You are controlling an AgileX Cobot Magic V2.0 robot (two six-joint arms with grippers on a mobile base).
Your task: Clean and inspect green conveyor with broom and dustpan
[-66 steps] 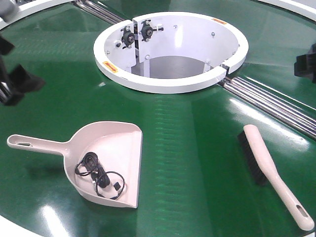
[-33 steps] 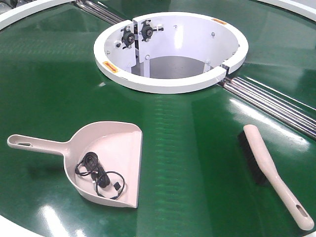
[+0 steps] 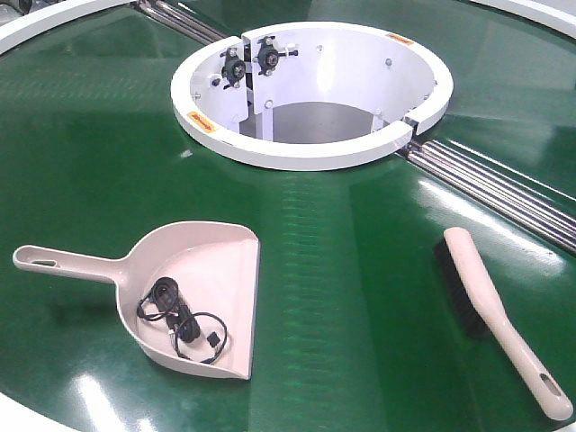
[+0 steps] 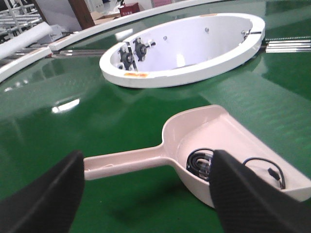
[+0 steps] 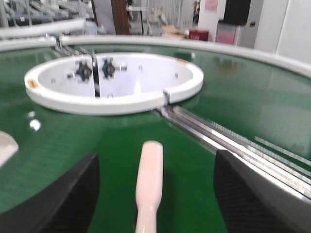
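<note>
Both pincers spread wide and empty, left gripper (image 4: pixel 146 194) back from the dustpan (image 3: pixel 202 292) handle, right gripper (image 5: pixel 155 194) back from the broom (image 3: pixel 499 315), both tools lying flat on green conveyor (image 3: pixel 342 270), neither gripper positioned for pickup.

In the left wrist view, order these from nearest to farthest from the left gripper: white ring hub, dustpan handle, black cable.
1. dustpan handle, beyond the open fingers, left gripper.
2. black cable, inside the dustpan, right.
3. white ring hub, far, top.
</note>
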